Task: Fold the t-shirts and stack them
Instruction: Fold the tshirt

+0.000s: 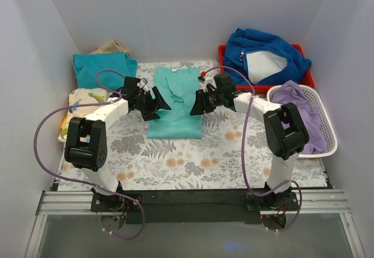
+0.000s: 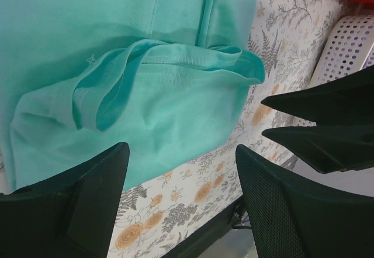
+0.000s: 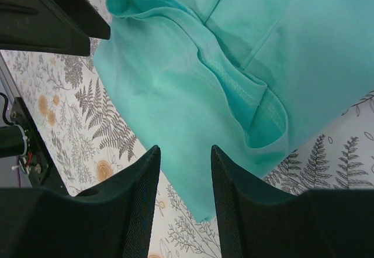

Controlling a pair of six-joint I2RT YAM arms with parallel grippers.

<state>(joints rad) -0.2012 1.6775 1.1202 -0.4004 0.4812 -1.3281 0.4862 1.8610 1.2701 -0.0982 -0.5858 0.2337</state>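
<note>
The mint t-shirt (image 1: 175, 103) lay in the middle of the table on a flowered cloth (image 1: 193, 164) printed with grey ferns and orange blooms. It was folded into a long, narrow rectangle with its collar at the far end. The cotton looked soft and thin, mostly smooth with a few shallow creases. In the wrist views a sleeve was turned in over the body, its stitched hem curling up into an open loop.

The left gripper (image 1: 160, 103) hovered over the shirt's left edge. Its black, wedge-shaped fingers (image 2: 87, 199) were spread wide with nothing between them. The right gripper (image 1: 193, 107) hung over the right edge with its jaws also parted and empty, the mesh-textured pads (image 3: 137, 199) above the cloth.

At the far left a darker teal t-shirt (image 1: 104, 68) sat folded in a rough square. Nearer, a cream dinosaur-print t-shirt (image 1: 82, 103) lay flat by the table's left edge. At the far right a thick blue fleece jacket (image 1: 263, 53) with pale lining was heaped in a red bin (image 1: 308, 78). Beside it, a white perforated plastic basket (image 1: 330, 135) held a crumpled purple garment (image 1: 304, 109).
</note>
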